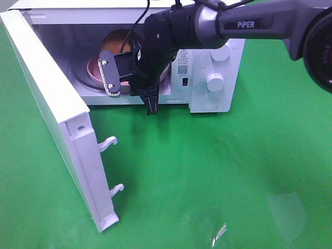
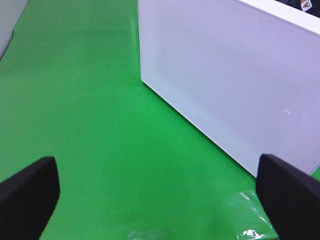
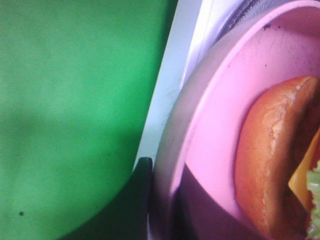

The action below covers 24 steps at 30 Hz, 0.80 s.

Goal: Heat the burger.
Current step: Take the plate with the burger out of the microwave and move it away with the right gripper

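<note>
The burger [image 1: 118, 39] lies on a pink plate [image 1: 93, 70] inside the open microwave [image 1: 199, 101]. Up close, its brown bun [image 3: 270, 160], with cheese and lettuce at the edge, sits on the plate [image 3: 220, 115]. My right gripper [image 1: 151, 106] points down at the front of the microwave opening. Its jaws stand together, and the plate rim [image 3: 165, 165] runs between the two dark fingers [image 3: 142, 200] that show, so it looks shut on the rim. My left gripper [image 2: 160, 200] is open over the green table with nothing in it, and the exterior high view does not show it.
The microwave door [image 1: 52, 98] swings out wide to the left, its two latch hooks [image 1: 109, 142] facing right. Its outer face [image 2: 225, 85] is close ahead of my left gripper. Two knobs [image 1: 214, 81] sit on the control panel. A green mat [image 1: 218, 171] covers the table.
</note>
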### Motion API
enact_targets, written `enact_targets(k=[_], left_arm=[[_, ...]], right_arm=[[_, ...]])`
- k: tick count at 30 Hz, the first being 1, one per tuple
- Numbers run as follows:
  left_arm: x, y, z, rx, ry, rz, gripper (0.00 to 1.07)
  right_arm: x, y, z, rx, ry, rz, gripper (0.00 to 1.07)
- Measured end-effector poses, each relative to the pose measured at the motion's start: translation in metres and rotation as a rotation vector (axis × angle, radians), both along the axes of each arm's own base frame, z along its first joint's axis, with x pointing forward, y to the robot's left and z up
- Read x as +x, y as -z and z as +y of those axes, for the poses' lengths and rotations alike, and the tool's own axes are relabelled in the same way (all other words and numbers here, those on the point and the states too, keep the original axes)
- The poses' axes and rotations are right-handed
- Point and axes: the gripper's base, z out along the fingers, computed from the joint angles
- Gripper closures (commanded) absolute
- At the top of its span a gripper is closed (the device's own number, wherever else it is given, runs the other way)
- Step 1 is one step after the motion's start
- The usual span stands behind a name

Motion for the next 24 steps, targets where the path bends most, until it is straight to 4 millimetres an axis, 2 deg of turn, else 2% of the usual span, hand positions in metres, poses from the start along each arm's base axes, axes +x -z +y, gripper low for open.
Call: enact_targets(k=[24], left_arm=[[0.0, 0.0, 0.0, 0.0, 0.0, 0.0, 0.07]], right_arm=[[-0.054, -0.009, -0.032, 0.019, -0.109, -0.135, 1.07]])
